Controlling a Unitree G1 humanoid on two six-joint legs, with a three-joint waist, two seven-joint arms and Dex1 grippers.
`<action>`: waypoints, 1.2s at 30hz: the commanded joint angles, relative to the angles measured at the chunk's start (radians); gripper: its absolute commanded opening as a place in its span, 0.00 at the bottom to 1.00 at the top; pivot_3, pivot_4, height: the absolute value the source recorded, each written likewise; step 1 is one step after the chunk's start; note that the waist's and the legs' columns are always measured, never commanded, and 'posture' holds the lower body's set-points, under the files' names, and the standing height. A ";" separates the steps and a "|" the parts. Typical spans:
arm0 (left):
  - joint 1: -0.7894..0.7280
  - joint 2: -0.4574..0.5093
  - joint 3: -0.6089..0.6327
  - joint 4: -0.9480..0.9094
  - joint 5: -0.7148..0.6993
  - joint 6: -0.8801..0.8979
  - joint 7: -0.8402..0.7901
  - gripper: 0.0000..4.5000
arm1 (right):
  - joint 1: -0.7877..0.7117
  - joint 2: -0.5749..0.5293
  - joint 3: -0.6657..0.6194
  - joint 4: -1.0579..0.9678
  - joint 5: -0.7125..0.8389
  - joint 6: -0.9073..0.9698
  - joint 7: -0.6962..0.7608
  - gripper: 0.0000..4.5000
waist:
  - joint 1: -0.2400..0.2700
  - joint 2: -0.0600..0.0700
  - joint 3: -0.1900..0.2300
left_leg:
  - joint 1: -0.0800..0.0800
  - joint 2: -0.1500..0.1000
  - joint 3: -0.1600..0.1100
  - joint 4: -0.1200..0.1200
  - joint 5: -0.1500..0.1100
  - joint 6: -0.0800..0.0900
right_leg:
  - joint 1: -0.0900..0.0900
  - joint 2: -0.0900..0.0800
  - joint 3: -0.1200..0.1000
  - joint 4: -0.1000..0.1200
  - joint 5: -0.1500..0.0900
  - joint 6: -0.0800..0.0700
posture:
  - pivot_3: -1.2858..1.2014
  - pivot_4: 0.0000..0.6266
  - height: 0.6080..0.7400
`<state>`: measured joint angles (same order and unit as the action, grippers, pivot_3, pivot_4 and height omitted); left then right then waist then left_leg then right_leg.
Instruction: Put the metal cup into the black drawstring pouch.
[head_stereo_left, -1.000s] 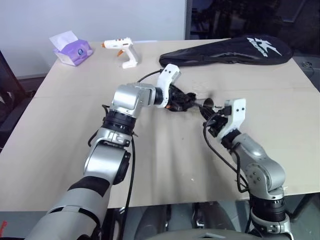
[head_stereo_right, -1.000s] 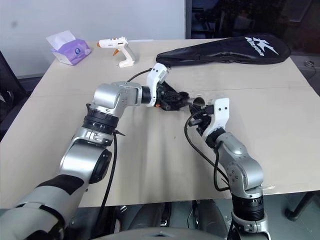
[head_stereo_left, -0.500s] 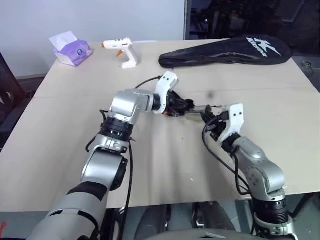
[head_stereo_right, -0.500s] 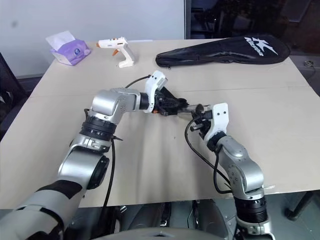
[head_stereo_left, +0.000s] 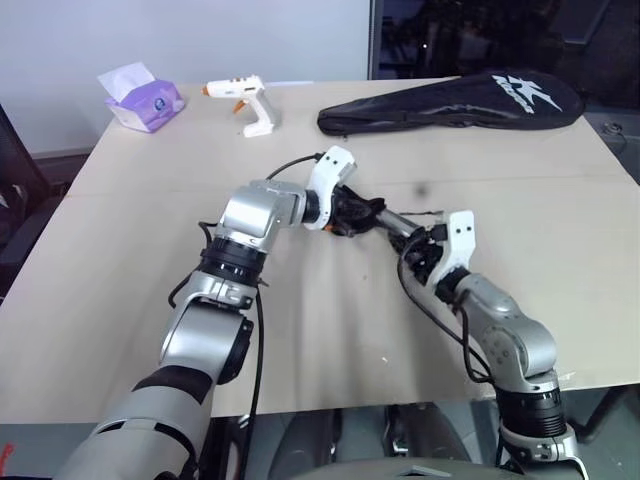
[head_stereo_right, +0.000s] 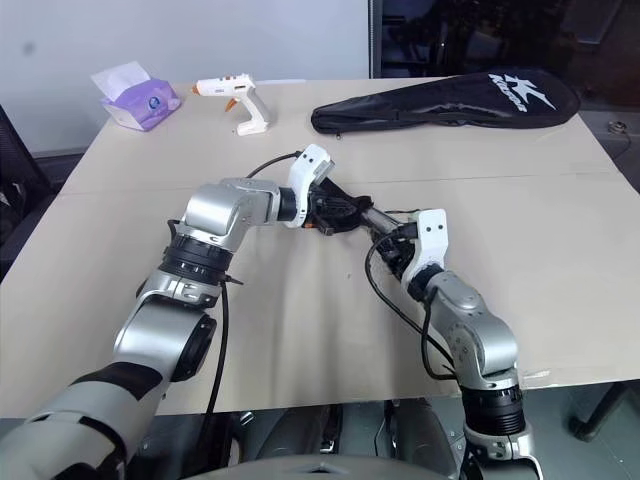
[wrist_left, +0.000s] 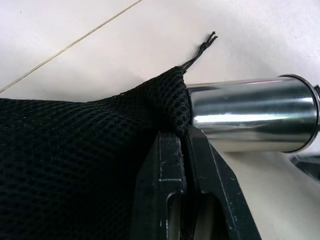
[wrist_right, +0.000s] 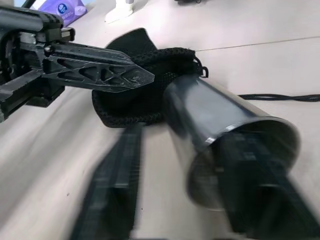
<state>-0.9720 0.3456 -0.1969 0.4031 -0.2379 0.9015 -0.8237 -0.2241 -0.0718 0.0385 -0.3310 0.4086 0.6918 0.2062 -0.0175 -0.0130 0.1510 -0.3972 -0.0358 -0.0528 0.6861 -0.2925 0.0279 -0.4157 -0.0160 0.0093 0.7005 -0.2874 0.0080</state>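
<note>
Table (head_stereo_left: 150, 260) open left, right, near of pouch (head_stereo_left: 352, 213) — racket case (head_stereo_left: 450, 102), glue gun (head_stereo_left: 245, 102), tissue pack (head_stereo_left: 143, 98) crowd far edge.

Shiny silver cup (wrist_left: 250, 115); black mesh-weave pouch (wrist_left: 75, 155); black gripper fingers (wrist_left: 172, 200). Beige table (head_stereo_left: 130, 250). Black racket case (head_stereo_left: 450, 103) with white lettering. White glue gun (head_stereo_left: 245, 103), orange tip. Purple tissue pack (head_stereo_left: 145, 100), white tissue.

Both arms lowered; metal cup (wrist_left: 252, 114) now lying part inside black drawstring pouch (wrist_left: 75, 165); right end effector (head_stereo_right: 392, 243) loosened.
</note>
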 joint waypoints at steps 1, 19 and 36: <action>-0.025 0.004 0.028 -0.023 -0.006 -0.022 0.001 0.00 | -0.015 -0.005 -0.001 0.013 -0.016 -0.052 0.015 0.01 | 0.000 0.000 0.000 | 0.000 0.000 0.000 0.000 0.000 0.000 | 0.000 0.000 0.000 0.000 0.000 0.000 | 0.52 0.24 1.00; -0.169 -0.108 0.212 0.145 -0.126 0.134 0.059 0.00 | -0.008 0.061 -0.040 -0.174 0.165 -0.051 -0.005 0.01 | -0.004 0.000 0.000 | 0.000 0.000 0.000 0.000 0.000 0.000 | 0.000 0.000 0.000 0.001 0.000 0.000 | 0.52 0.24 1.00; -0.103 -0.141 0.284 0.062 -0.194 0.307 0.160 0.00 | 0.067 0.039 0.056 -0.053 0.027 -0.156 0.023 0.01 | -0.006 0.000 0.000 | 0.001 0.000 0.000 0.000 0.000 0.000 | 0.000 0.000 0.000 0.001 0.000 0.000 | 0.52 0.24 1.00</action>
<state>-1.0745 0.2016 0.0876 0.5190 -0.4078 1.1955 -0.6656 -0.1424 -0.0356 0.0820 -0.3672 0.4438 0.5693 0.2137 -0.0233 -0.0131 0.1510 -0.3965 -0.0358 -0.0528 0.6862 -0.2925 0.0277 -0.4159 -0.0160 0.0095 0.7017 -0.2874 0.0080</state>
